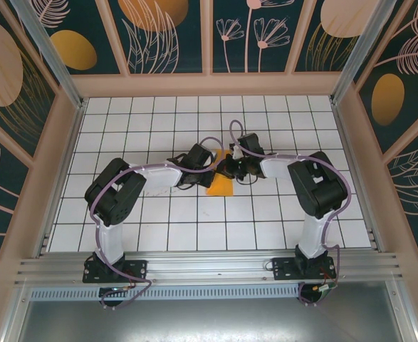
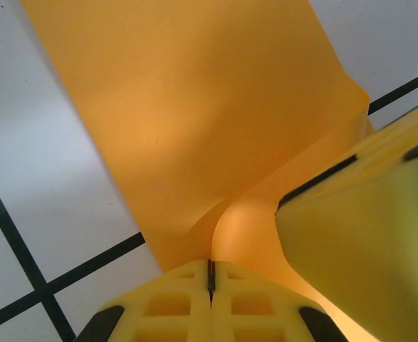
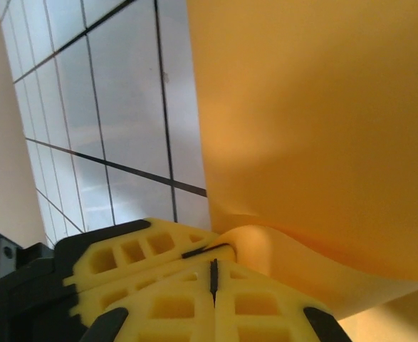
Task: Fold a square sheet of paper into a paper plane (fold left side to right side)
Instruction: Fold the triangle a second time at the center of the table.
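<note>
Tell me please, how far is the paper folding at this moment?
Done: the left gripper and the right gripper are each shut on the square sheet of paper. In hand: the sheet curves up from the tiled table, bent but without a sharp crease in view. Left: laying it over, pressing the crease, and every later fold; no dart shape yet.

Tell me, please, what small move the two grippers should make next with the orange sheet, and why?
Probably ease the pinched edge rightward and down together. The left gripper and right gripper are both shut on the square sheet of paper, side by side, and it bows up off the table, not yet flat for creasing.
</note>
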Robot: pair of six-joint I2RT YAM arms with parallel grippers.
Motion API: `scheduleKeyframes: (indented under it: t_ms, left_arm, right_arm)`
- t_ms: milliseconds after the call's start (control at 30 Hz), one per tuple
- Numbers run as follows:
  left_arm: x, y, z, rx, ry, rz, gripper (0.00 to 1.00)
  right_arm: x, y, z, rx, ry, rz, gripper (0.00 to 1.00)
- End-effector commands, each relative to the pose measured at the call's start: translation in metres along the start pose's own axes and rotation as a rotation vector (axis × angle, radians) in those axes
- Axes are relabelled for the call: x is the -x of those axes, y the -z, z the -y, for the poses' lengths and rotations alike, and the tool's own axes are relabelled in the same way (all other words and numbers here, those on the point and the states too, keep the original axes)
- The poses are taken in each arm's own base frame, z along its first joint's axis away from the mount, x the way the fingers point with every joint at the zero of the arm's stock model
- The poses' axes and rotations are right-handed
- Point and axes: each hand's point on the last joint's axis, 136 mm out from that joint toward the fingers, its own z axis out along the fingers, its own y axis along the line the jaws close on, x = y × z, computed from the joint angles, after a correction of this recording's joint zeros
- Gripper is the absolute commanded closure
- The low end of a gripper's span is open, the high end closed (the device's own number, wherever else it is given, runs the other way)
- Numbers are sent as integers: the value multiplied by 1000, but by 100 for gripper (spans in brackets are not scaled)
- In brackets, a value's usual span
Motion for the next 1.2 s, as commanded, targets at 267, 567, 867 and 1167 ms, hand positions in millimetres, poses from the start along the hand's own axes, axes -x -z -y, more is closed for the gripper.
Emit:
scheduleKeyframes:
  t_ms: [267, 567, 867, 1167]
  left_arm:
    - [-39, -11, -11, 19, -4, -119, 100]
    - [-26, -2, -9, 31, -2, -83, 100]
    - [17, 47, -6, 65, 27, 41, 76]
    - [-6, 59, 47, -269, 95, -15, 85]
  right_arm:
    - [-7, -5, 28, -139, -13, -39, 100]
    - [-17, -7, 50, -209, -30, -61, 100]
    - [-23, -7, 59, -237, -46, -74, 100]
    - [-22, -7, 57, -231, -44, -73, 100]
